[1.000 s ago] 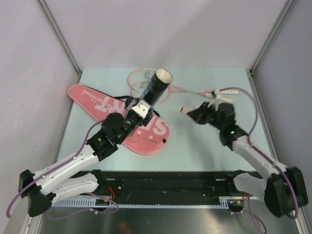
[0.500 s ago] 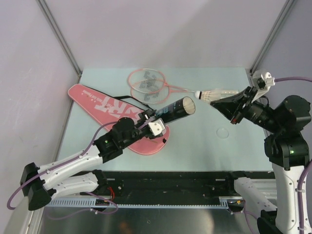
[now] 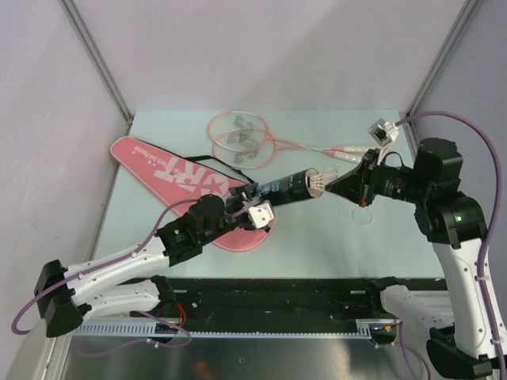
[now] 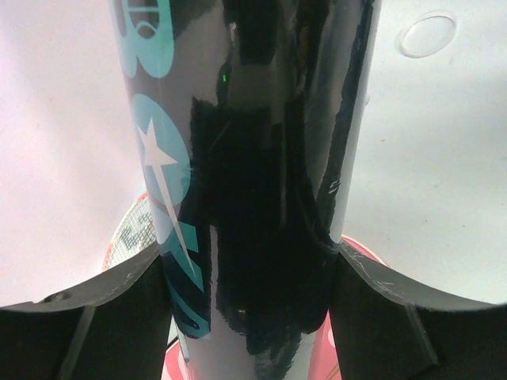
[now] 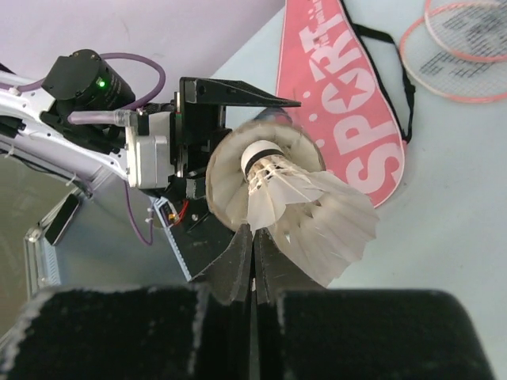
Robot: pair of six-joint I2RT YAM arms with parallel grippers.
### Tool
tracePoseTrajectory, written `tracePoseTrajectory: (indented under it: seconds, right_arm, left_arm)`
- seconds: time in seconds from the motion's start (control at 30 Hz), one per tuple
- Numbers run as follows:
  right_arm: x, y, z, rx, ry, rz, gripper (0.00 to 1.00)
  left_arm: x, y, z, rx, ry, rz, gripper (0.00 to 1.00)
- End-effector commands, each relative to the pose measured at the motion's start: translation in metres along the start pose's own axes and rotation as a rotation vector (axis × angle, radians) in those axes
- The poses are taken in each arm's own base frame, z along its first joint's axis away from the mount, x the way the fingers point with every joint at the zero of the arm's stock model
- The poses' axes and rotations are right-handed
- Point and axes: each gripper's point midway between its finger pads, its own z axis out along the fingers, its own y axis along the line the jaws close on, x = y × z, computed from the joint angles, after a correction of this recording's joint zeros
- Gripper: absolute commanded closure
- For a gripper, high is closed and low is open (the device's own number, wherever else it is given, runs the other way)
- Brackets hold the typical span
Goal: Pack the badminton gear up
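Observation:
My left gripper [image 3: 258, 199] is shut on the dark tube [image 3: 287, 187], which lies nearly level above the table with its open mouth to the right. In the left wrist view the tube [image 4: 245, 158] fills the gap between both fingers [image 4: 103, 317]. My right gripper [image 5: 253, 237] is shut on the feather skirt of a white shuttlecock [image 5: 295, 198]. The cork end sits in the tube's mouth [image 5: 226, 186]. From above, the shuttlecock [image 3: 320, 183] meets the tube just left of the right gripper [image 3: 333, 188]. Two pink rackets [image 3: 244, 134] lie at the back. The pink bag [image 3: 186, 178] lies under the left arm.
A small clear round lid [image 3: 363, 215] lies on the table below the right gripper and shows in the left wrist view [image 4: 428, 33]. White walls and metal posts close in the table. A black strap [image 5: 408, 95] runs along the bag's edge.
The left arm swung the tube from pointing away to pointing right. The right arm rose higher with the shuttlecock and brought it to the tube's mouth.

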Motion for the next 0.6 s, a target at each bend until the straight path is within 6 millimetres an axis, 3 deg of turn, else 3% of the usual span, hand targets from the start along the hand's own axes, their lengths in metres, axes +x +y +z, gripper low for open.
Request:
tracePoseTrajectory:
  seconds: [0.0, 0.03, 0.07, 0.1, 0.17, 0.23, 0.27, 0.37, 0.53, 0.57]
  right_arm:
    - [-0.005, 0.0, 0.017, -0.026, 0.024, 0.026, 1.0]
    - [-0.006, 0.0, 0.022, -0.033, 0.031, 0.042, 1.0]
    - [-0.009, 0.002, 0.026, -0.051, 0.024, 0.041, 0.89]
    - [-0.009, 0.009, 0.029, -0.1, 0.031, 0.079, 0.67]
    - [-0.022, 0.015, 0.028, -0.13, -0.012, 0.072, 0.48]
    - [-0.031, 0.017, 0.019, -0.115, -0.063, 0.059, 0.43]
    - [-0.038, 0.006, 0.012, -0.067, -0.098, 0.061, 0.41]
    - [-0.042, -0.001, -0.005, -0.043, -0.126, 0.07, 0.41]
    - [-0.041, -0.007, -0.012, 0.015, -0.147, 0.05, 0.38]
    - [-0.039, -0.02, -0.013, 0.087, -0.149, 0.044, 0.39]
  left_arm:
    - [-0.016, 0.006, -0.002, -0.029, -0.055, 0.045, 0.92]
    - [-0.016, 0.006, -0.002, -0.029, -0.055, 0.042, 0.92]
    - [-0.016, 0.005, -0.001, -0.028, -0.053, 0.042, 0.92]
    - [-0.017, 0.005, -0.001, -0.027, -0.054, 0.039, 0.92]
    - [-0.018, 0.006, 0.0, -0.029, -0.055, 0.028, 0.92]
    - [-0.017, 0.007, -0.001, -0.038, -0.05, 0.024, 0.92]
    - [-0.017, 0.009, -0.001, -0.044, -0.048, 0.022, 0.92]
    - [-0.019, 0.012, -0.002, -0.058, -0.049, 0.016, 0.92]
    - [-0.022, 0.016, -0.004, -0.072, -0.054, 0.004, 0.92]
    - [-0.023, 0.017, -0.004, -0.075, -0.056, 0.0, 0.92]
